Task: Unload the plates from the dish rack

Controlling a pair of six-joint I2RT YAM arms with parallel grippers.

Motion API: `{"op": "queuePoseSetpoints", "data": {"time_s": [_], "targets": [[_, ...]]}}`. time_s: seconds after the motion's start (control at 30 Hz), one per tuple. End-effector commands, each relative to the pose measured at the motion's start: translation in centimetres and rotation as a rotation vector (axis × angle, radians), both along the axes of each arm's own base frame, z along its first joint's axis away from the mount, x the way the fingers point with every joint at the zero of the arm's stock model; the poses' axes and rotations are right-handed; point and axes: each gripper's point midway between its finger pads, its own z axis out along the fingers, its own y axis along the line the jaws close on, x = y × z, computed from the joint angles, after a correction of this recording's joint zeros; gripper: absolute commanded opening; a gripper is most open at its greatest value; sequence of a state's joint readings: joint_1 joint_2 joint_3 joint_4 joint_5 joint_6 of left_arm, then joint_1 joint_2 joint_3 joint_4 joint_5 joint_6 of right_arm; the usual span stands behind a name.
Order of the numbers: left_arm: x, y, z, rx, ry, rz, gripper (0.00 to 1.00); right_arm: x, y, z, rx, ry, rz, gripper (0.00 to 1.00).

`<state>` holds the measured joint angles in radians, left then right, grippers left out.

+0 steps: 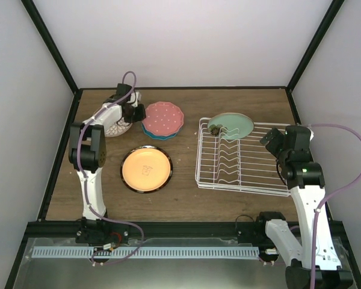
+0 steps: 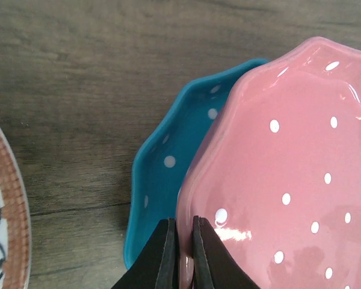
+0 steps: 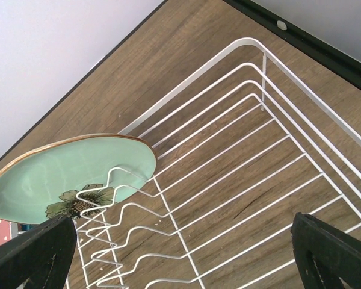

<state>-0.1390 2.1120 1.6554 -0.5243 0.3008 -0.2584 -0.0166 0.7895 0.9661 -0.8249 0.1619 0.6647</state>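
Observation:
My left gripper (image 1: 134, 112) (image 2: 183, 250) is shut on the left rim of the red-pink white-dotted plate (image 1: 163, 117) (image 2: 289, 174). That plate is held just above the teal white-dotted plate (image 1: 158, 135) (image 2: 162, 174) at the back of the table. The brown-rimmed petal-patterned plate (image 1: 117, 127) (image 2: 6, 205) lies under the left arm. The tan dark-rimmed plate (image 1: 146, 169) lies flat in front. The pale green flower plate (image 1: 230, 125) (image 3: 72, 171) leans in the far end of the white wire dish rack (image 1: 246, 177) (image 3: 240, 150). My right gripper (image 1: 271, 140) (image 3: 180, 259) hangs open and empty over the rack.
The black frame posts and white walls close in the table on the left, right and back. The rack's upright looped tines (image 3: 117, 241) stand in a row in front of the green plate.

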Motion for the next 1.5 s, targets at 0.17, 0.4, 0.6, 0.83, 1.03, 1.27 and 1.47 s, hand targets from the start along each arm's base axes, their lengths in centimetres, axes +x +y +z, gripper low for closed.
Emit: {"op": "queuePoseSetpoints", "data": {"time_s": [0.17, 0.4, 0.6, 0.83, 1.03, 1.27, 1.47], "targets": [[2.2, -1.0, 1.1, -0.073, -0.061, -0.002, 0.04, -1.3, -0.9, 1.5, -0.010, -0.021, -0.058, 1.00], [1.1, -0.5, -0.5, -0.059, -0.015, 0.012, 0.12, -1.8, -0.9, 1.5, 0.004, -0.020, -0.071, 1.00], [0.8, -0.7, -0.9, -0.079, -0.001, 0.009, 0.27, -2.1, -0.8, 1.4, 0.029, -0.025, -0.078, 1.00], [1.2, -0.1, -0.6, -0.072, -0.013, 0.025, 0.66, -2.6, -0.8, 1.4, 0.044, -0.032, -0.091, 1.00], [5.4, 4.7, 4.0, 0.015, -0.153, 0.152, 0.96, -2.8, -0.8, 1.3, 0.049, -0.031, -0.096, 1.00], [10.1, 3.7, 15.8, -0.098, -0.473, 0.086, 0.99, -2.5, -0.6, 1.1, 0.055, -0.026, -0.086, 1.00], [6.2, -11.1, 21.9, -0.160, -0.682, -0.383, 0.96, -2.2, -0.3, 0.8, 0.068, -0.023, -0.073, 1.00]]}}
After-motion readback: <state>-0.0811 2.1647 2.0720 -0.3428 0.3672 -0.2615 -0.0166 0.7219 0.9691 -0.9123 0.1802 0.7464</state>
